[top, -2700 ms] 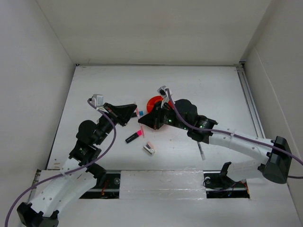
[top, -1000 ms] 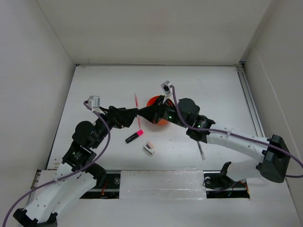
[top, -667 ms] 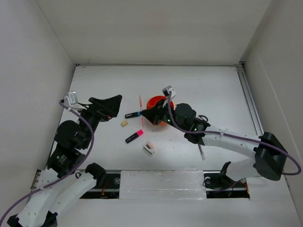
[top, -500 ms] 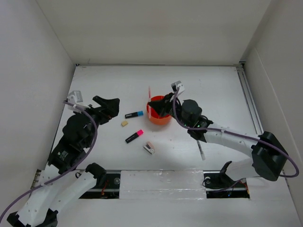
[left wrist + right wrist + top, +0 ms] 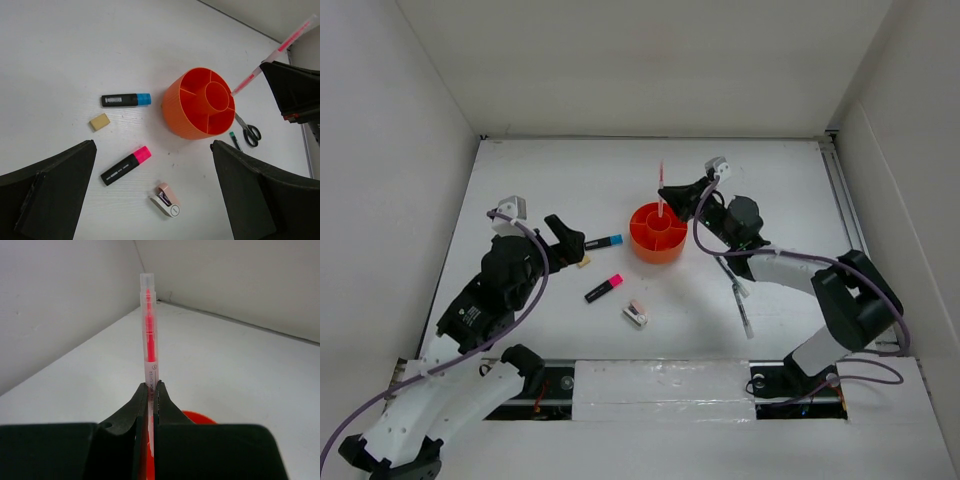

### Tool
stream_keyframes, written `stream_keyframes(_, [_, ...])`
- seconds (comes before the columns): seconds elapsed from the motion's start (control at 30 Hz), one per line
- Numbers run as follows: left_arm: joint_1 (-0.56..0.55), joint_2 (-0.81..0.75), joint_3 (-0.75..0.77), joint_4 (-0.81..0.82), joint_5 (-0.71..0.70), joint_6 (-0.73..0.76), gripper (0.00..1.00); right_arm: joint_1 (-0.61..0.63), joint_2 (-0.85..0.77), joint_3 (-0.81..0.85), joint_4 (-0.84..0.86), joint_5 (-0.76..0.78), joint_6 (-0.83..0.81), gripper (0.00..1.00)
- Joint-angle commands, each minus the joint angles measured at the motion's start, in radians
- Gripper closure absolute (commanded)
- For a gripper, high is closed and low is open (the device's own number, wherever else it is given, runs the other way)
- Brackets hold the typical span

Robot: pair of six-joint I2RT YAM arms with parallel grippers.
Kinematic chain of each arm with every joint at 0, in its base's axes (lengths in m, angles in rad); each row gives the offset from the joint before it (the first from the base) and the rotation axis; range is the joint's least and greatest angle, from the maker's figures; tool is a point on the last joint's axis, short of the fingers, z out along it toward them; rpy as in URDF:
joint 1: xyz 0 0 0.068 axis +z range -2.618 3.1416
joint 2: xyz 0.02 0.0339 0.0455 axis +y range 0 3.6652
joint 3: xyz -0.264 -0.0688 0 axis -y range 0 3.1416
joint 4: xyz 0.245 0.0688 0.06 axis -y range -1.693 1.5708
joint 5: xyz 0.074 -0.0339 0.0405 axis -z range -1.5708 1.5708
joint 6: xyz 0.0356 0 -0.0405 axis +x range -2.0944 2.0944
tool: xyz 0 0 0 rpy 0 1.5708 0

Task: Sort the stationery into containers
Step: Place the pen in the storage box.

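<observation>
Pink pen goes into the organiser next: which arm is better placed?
Right. Its gripper is shut on the pink pen, held upright at the orange organiser's rim. The left gripper is open and empty, beside the blue-capped marker.

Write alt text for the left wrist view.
The right hand holds a pink pen at the rim of an orange organiser. Around it lie a blue-capped marker, a pink-capped marker, an eraser, a clip and scissors.

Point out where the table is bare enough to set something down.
Bare: the far table strip between organiser and back wall, and the far left corner. Crowded: near-left of the organiser, where blue-capped marker, eraser, pink-capped marker and clip lie; scissors sit at its right.
</observation>
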Motion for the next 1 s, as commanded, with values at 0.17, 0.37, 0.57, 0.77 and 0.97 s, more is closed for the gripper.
stream_keyframes(0.17, [0.003,-0.010,0.001,0.059,0.073,0.053,0.00,-0.039,0.075,-0.005,0.230,-0.163,-0.030,1.00])
stream_keyframes(0.37, [0.003,-0.010,-0.008,0.059,0.094,0.063,0.00,-0.061,0.141,-0.005,0.283,-0.188,-0.021,1.00])
stream_keyframes(0.57, [0.003,-0.020,-0.008,0.069,0.113,0.063,0.00,-0.061,0.209,-0.037,0.377,-0.199,0.020,1.00])
stream_keyframes(0.77, [0.003,-0.020,-0.008,0.078,0.122,0.072,0.00,-0.061,0.242,-0.109,0.480,-0.199,0.059,1.00])
stream_keyframes(0.97, [0.003,-0.020,-0.008,0.078,0.131,0.081,0.00,-0.061,0.252,-0.120,0.489,-0.199,0.059,0.94])
